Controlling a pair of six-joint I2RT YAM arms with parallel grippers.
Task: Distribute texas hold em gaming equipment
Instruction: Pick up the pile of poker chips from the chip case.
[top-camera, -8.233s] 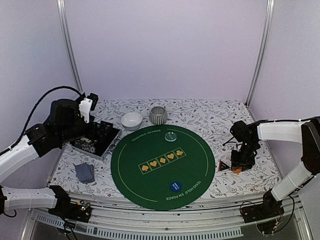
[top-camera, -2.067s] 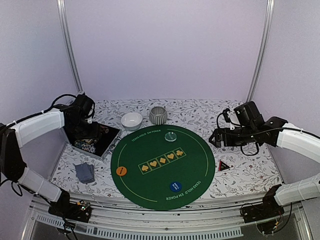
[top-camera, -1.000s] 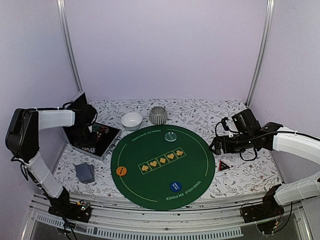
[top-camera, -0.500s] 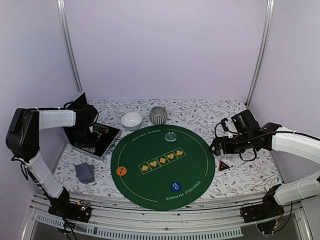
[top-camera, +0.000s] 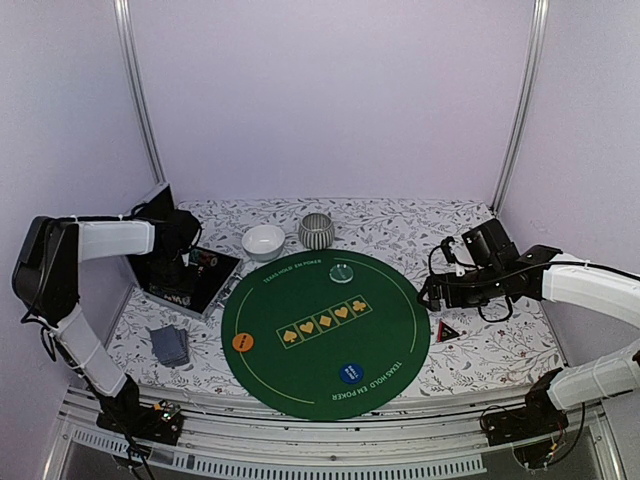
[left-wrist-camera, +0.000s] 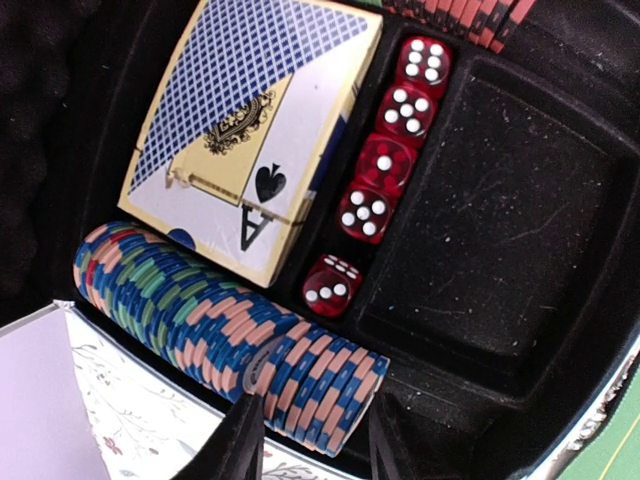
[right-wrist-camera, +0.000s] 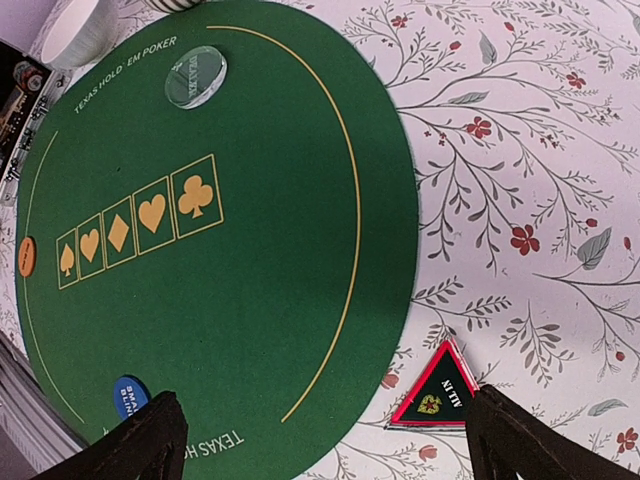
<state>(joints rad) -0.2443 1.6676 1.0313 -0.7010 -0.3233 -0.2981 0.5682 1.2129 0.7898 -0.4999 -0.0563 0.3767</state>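
The left wrist camera looks into the black case (left-wrist-camera: 520, 200). It holds a boxed deck (left-wrist-camera: 250, 130), five red dice (left-wrist-camera: 385, 165) in a line, one bare compartment and a row of poker chips (left-wrist-camera: 200, 310) standing on edge. The left gripper (left-wrist-camera: 315, 435) has its fingers (left-wrist-camera: 240, 445) narrowed around the last few chips at the row's end, pinching them.

The view from above places the case by the table's (top-camera: 480, 230) far-left corner. It also shows loose cards (top-camera: 168, 345) near the left edge, towards the front.

The right wrist camera shows the right gripper (right-wrist-camera: 322, 400) spread wide and holding nothing. It is above the green mat's (right-wrist-camera: 280, 280) right rim and the triangle (right-wrist-camera: 437, 390), which lies on the table just off that rim.

On the mat, an orange disc (top-camera: 243, 342) sits at the left rim, a blue disc (top-camera: 349, 373) near the front and a pale green disc (top-camera: 342, 272) towards the far side.
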